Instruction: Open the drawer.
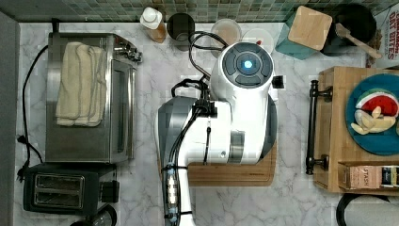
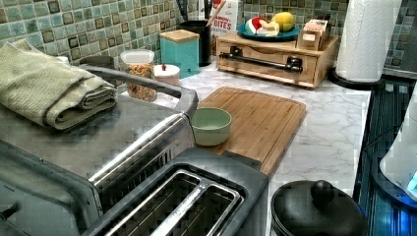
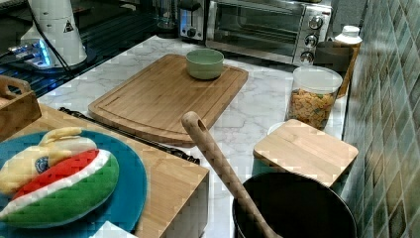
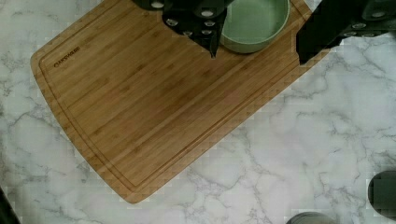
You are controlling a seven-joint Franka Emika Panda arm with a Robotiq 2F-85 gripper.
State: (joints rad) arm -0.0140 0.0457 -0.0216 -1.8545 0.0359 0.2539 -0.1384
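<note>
The drawer (image 2: 268, 59) looks fully shut: in the left view its light-wood front sits flush in its wooden box at the far end of the marble surface (image 2: 324, 132), the black bar handle (image 2: 260, 59) untouched. In the top view the handle (image 1: 311, 127) runs along the box's left side, at the top view's right, well apart from the arm (image 1: 221, 117). So, by my reading, nothing of the task is done; reaching, gripping and pulling all remain.

The wrist view shows the pincer (image 4: 257, 51) spread open and empty above the bamboo cutting board (image 4: 154, 102), near a green bowl (image 4: 254, 21). The top view hides that bowl under the arm; the left view shows it (image 2: 211, 125) on the board's near corner.
</note>
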